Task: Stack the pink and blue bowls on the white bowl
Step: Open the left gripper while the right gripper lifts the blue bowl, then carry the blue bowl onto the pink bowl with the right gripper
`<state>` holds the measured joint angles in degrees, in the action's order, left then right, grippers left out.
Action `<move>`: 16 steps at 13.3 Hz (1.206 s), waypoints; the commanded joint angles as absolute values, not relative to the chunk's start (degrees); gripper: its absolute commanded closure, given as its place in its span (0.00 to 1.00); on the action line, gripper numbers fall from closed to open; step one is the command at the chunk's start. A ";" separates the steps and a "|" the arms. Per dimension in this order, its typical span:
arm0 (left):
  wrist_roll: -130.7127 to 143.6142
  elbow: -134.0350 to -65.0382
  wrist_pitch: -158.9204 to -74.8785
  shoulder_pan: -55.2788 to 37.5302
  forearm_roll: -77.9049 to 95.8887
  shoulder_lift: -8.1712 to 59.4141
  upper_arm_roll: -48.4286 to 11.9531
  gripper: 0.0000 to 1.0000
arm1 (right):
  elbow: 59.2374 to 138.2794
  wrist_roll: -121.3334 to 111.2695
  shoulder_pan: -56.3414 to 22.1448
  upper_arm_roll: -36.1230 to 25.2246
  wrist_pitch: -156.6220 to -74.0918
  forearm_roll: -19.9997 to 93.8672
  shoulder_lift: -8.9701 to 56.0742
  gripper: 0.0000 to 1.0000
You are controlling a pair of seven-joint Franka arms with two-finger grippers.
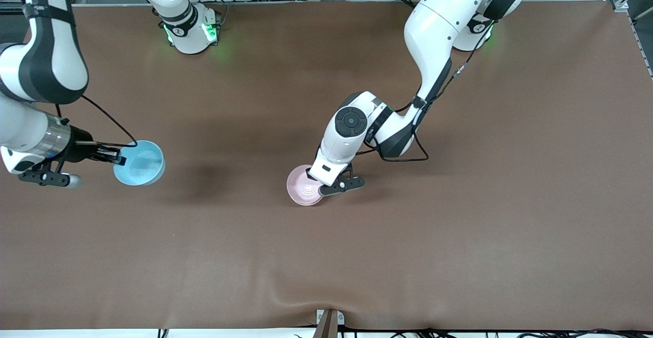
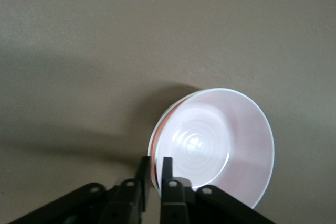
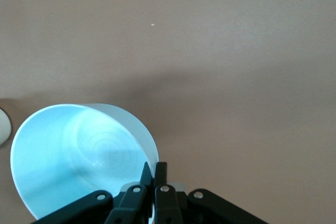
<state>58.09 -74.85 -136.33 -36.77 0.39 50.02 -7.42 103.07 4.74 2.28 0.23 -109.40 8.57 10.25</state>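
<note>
In the front view the left gripper (image 1: pixel 326 184) stands at mid-table with its jaws astride the rim of the pink bowl (image 1: pixel 304 192), which lies just under it on the brown table (image 1: pixel 459 236), while the right gripper (image 1: pixel 118 157) pinches the rim of the blue bowl (image 1: pixel 140 163) and holds it over the right arm's end of the table. In the left wrist view the fingers (image 2: pixel 167 174) straddle the pink bowl's (image 2: pixel 220 140) edge with a narrow gap, and a white rim shows under the pink one, the white bowl (image 2: pixel 157 134) it sits in. In the right wrist view the fingers (image 3: pixel 160 174) are pressed together on the blue bowl's (image 3: pixel 73 156) wall; no writing is legible anywhere.
</note>
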 commanded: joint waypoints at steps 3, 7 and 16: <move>59.86 -73.21 -128.98 -33.86 0.97 42.66 -5.37 0.00 | 103.01 11.49 -2.37 -0.09 -108.89 14.48 9.66 1.00; 43.72 -74.27 -112.01 -21.75 0.79 29.29 -5.71 0.00 | 102.92 18.35 -7.89 -0.18 -112.58 18.98 11.25 1.00; 32.01 -74.62 -95.37 -7.13 0.00 17.50 -5.54 0.00 | 102.75 41.98 -24.59 -0.26 -127.59 18.72 20.20 1.00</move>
<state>35.38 -72.33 -97.73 -9.33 0.35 20.89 -5.00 103.33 36.81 -21.18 0.41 -124.29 17.91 17.72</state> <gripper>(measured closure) 0.000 0.969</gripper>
